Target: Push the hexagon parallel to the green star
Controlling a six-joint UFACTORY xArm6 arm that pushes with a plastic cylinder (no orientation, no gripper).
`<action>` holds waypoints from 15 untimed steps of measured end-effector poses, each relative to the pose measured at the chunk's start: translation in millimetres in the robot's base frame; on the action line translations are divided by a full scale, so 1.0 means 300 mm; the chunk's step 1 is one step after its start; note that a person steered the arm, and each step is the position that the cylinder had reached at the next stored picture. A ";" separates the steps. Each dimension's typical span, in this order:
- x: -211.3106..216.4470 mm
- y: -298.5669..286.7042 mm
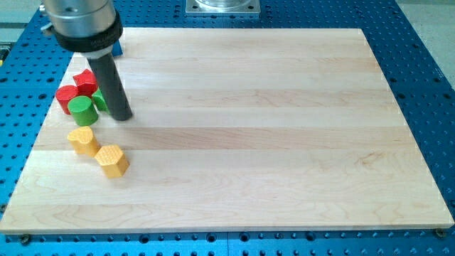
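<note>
A yellow hexagon [112, 160] lies near the view's lower left on the wooden board [270, 142]. A green block [99, 100], partly hidden behind my rod, may be the star; its shape cannot be made out. My tip [122, 116] rests on the board just right of that green block, above and slightly right of the hexagon, apart from it.
A round green block [82, 110] sits left of my tip. Two red blocks [84, 80] [67, 94] lie above and left of it. A second yellow block [82, 140] lies up-left of the hexagon. A blue block [117, 49] peeks out behind the arm.
</note>
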State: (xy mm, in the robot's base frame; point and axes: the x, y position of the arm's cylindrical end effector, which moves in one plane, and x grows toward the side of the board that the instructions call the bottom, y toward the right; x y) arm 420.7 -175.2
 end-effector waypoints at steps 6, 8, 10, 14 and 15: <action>0.655 -0.087; 0.576 -0.347; 0.334 0.254; -0.095 0.531; 0.196 0.473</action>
State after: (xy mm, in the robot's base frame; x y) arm 479.5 -33.2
